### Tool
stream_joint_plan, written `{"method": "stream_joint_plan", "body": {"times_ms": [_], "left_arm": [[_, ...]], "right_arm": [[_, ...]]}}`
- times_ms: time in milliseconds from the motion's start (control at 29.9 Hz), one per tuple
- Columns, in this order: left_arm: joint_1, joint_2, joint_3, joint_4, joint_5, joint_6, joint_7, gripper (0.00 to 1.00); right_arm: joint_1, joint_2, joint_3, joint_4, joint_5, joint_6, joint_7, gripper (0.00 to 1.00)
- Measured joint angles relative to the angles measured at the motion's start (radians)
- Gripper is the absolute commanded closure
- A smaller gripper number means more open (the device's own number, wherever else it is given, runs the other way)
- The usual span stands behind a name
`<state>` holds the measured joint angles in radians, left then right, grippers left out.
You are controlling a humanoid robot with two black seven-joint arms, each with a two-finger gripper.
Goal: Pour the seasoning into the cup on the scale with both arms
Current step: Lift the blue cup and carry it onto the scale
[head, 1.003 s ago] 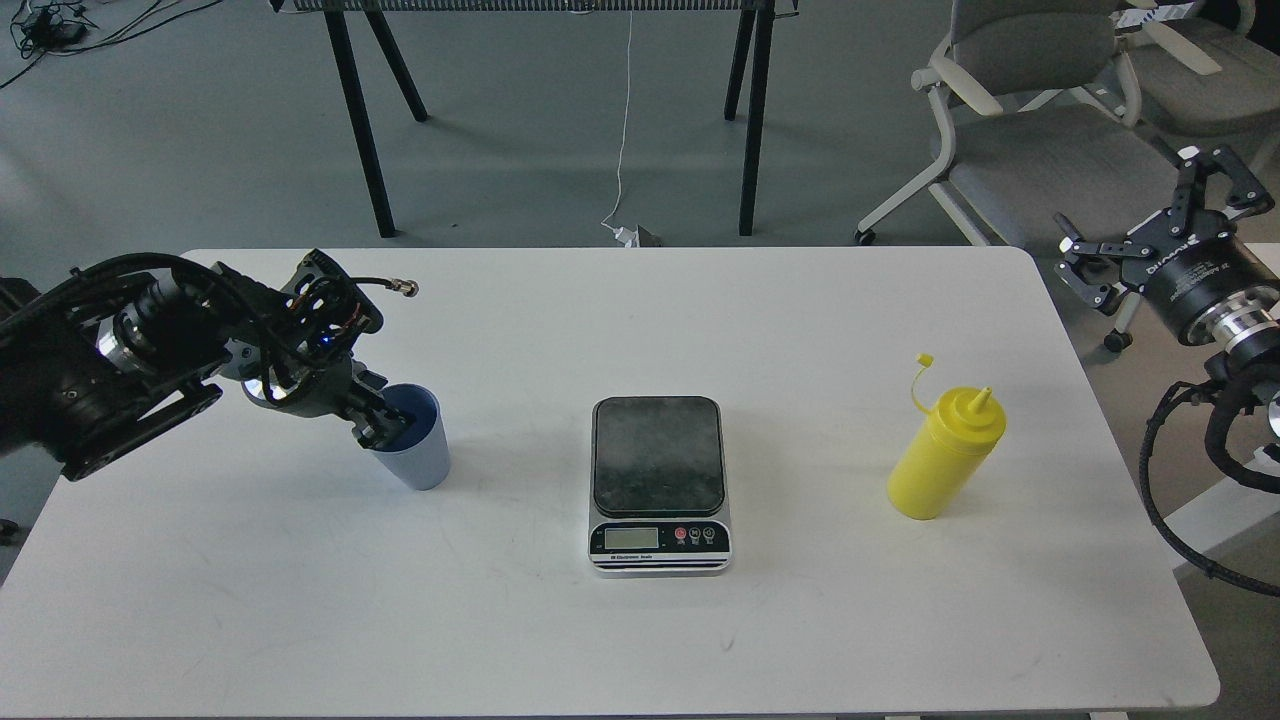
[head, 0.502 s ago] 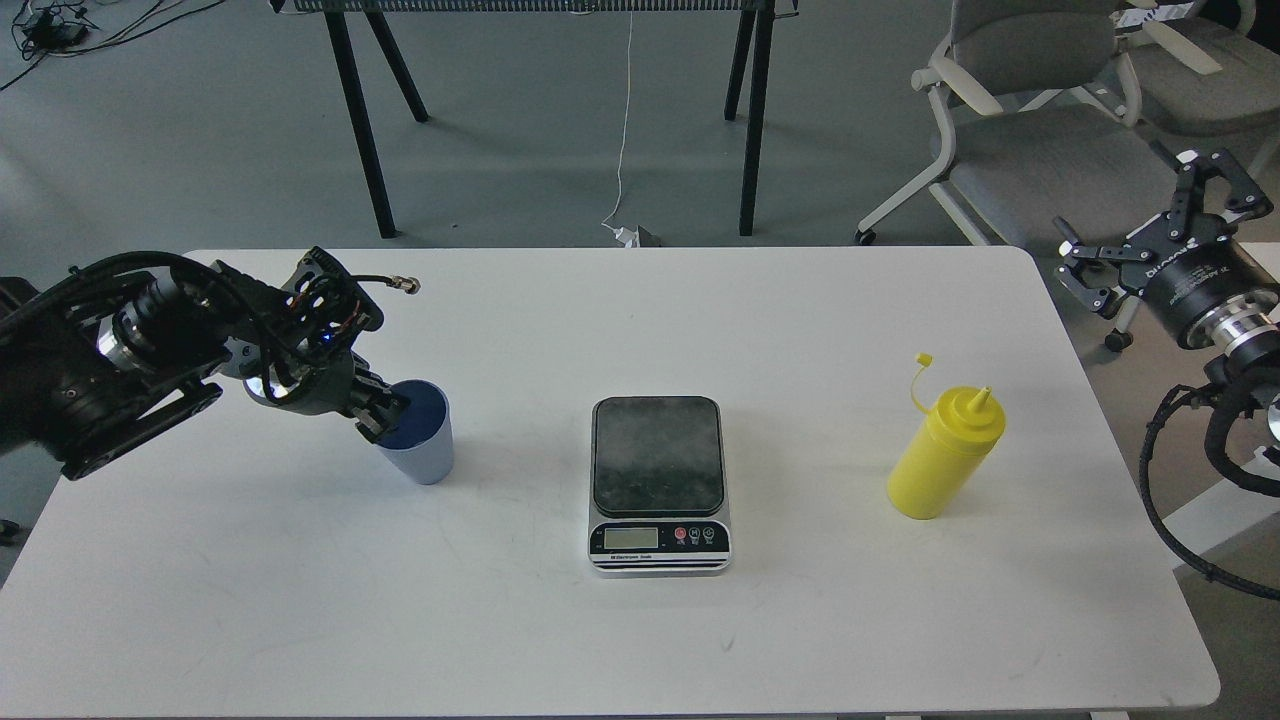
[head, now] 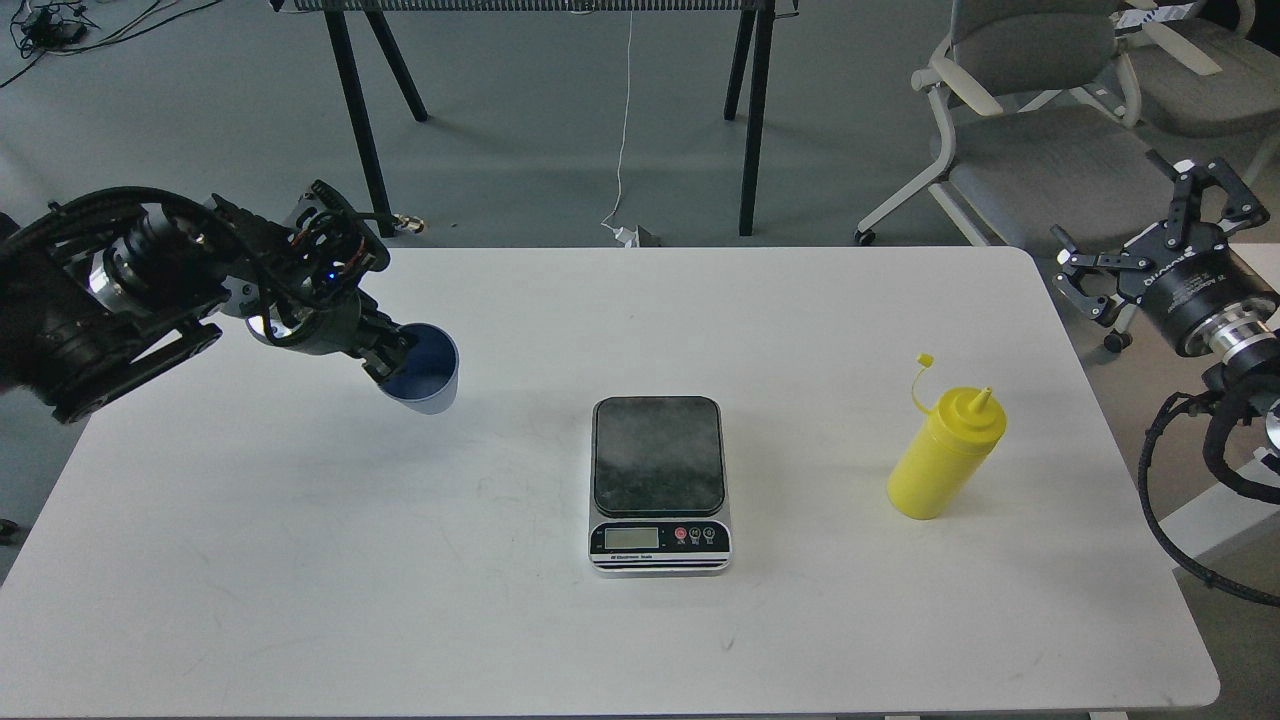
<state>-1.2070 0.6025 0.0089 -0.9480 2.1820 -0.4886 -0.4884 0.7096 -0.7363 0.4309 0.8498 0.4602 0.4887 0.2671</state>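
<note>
My left gripper (head: 392, 360) is shut on the rim of the pale blue cup (head: 428, 372) and holds it lifted above the white table (head: 300, 560), tilted with its mouth toward me, left of the scale. The scale (head: 658, 480) lies flat at the table's middle with nothing on its dark plate. The yellow seasoning bottle (head: 944, 452) stands upright at the right, its tethered cap hanging open. My right gripper (head: 1150, 245) is open and empty, off the table's right edge, up and right of the bottle.
Black table legs (head: 360, 120) and a white cable (head: 622, 130) stand on the grey floor beyond the far edge. Grey office chairs (head: 1040, 110) stand at the back right, close behind my right gripper.
My left gripper has lifted the cup off the table and carried it up and slightly right. My right gripper has sunk very slightly.
</note>
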Motion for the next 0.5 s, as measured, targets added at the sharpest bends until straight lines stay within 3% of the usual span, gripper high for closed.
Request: {"method": "stream_joint_plan", "body": {"times_ms": [301, 502], "left_arm": [[-0.084, -0.013, -0.011, -0.144, -0.054, 0.0, 0.0, 1.0], [-0.099, -0.102, -0.011, -0.194, -0.129, 0.0, 0.0, 1.0]], "right_arm": [[0.008, 0.0, -0.002, 0.0, 0.0, 0.0, 0.0, 0.01], [0.007, 0.0, -0.003, 0.0, 0.0, 0.0, 0.0, 0.01]]}}
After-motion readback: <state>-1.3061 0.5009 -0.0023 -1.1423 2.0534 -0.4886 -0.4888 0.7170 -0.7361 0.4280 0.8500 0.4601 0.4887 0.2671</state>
